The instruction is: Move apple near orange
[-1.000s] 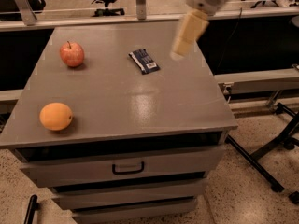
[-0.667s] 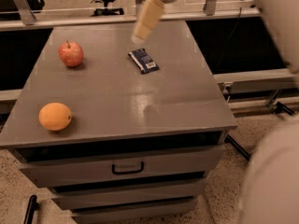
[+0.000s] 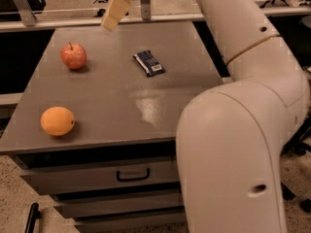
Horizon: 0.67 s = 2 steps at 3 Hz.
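A red apple (image 3: 73,56) with a short stem sits on the grey cabinet top (image 3: 121,96) at the far left. A plain orange (image 3: 57,121) lies near the front left corner, well apart from the apple. My gripper (image 3: 114,12) hangs above the far edge of the top, up and to the right of the apple, not touching anything. Its pale yellow finger (image 3: 115,9) points down to the left. Nothing shows in it.
A dark blue snack packet (image 3: 149,63) lies right of the apple near the top's middle. My bulky white arm (image 3: 238,130) fills the right side. Drawers with a black handle (image 3: 132,174) are below the front edge. Chairs and a rail stand behind.
My gripper has swung leftward along the far edge, from above the right side of the top to near the apple's side. My arm now fills the right of the view. Fruits and packet have not moved.
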Available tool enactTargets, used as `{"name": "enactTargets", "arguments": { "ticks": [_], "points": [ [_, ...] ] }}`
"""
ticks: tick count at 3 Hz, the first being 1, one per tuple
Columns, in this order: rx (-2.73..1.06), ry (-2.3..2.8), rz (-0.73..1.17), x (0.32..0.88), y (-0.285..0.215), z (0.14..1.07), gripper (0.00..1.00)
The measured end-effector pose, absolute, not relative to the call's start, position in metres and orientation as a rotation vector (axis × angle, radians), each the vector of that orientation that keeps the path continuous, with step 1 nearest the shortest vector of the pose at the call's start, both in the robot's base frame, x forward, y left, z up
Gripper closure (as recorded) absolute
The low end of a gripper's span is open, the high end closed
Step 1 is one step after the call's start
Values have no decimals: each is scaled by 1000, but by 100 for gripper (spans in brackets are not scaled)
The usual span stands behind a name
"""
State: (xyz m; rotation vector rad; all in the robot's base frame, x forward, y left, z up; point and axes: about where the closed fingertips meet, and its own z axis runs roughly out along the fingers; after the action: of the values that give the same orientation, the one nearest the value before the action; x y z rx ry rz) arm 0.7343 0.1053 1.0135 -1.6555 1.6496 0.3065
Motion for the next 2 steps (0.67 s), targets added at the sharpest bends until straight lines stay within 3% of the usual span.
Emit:
{"name": "enactTargets", "arguments": {
  "ticks": [2],
  "points": [
    [-1656, 1639, 373, 730, 111, 1004, 0]
  ]
}}
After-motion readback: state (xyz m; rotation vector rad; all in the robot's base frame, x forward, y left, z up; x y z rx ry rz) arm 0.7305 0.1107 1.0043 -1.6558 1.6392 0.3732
